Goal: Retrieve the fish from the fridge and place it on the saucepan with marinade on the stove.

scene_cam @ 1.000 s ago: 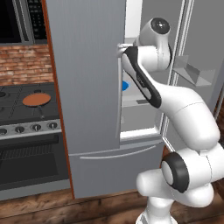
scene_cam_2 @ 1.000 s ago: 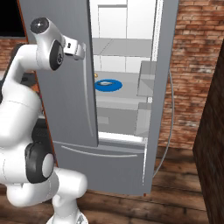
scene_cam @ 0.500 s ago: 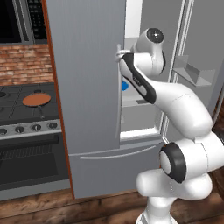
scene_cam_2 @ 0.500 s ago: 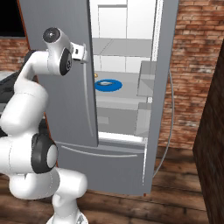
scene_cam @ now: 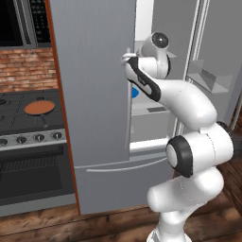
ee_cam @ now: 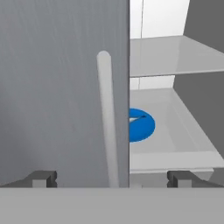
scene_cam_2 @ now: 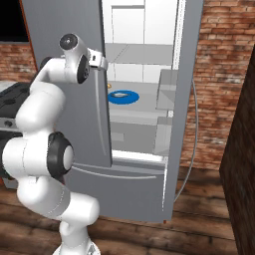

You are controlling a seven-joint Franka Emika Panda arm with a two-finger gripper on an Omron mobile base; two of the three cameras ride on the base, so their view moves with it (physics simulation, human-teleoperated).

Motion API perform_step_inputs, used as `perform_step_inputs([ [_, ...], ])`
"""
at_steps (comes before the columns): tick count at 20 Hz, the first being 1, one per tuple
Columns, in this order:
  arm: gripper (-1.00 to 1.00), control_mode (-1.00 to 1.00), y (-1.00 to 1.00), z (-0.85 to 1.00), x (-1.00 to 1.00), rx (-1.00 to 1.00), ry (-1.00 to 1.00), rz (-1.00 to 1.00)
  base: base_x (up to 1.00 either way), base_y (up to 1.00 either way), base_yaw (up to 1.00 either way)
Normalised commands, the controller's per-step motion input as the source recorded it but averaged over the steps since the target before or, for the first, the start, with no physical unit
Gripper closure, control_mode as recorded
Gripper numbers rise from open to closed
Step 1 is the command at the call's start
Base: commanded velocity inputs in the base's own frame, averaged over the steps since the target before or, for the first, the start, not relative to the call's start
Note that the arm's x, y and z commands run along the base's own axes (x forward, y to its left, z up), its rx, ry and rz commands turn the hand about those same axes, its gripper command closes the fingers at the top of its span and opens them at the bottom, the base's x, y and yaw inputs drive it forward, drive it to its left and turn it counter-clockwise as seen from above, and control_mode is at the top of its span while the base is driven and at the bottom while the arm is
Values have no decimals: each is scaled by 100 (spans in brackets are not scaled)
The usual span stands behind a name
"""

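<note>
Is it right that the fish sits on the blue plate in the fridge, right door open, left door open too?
Not quite. The left door is shut; the left base view shows it closed, with only the right door swung open. The rest holds: in the right base view the fish lies on the blue plate on a shelf inside the fridge.

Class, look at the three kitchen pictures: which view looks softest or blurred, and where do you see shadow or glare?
Hand view: softest, fridge door handle and blue plate blurred. Right base view: sharper, fish distinct on plate. Left base view: saucepan evenly lit, no glare.
</note>
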Motion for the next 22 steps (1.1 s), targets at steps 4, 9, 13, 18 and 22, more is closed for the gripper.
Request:
perform_step_inputs([
  [4,-100,-100,0,4,46,0,5,0,0,0,0],
  [9,-100,-100,2,0,36,0,5,0,0,0,0],
  [13,-100,-100,9,0,26,-1,5,0,0,0,0],
  [18,-100,-100,4,0,28,0,2,0,0,0,0],
  [22,-100,-100,3,-2,29,-1,0,0,0,0,0],
])
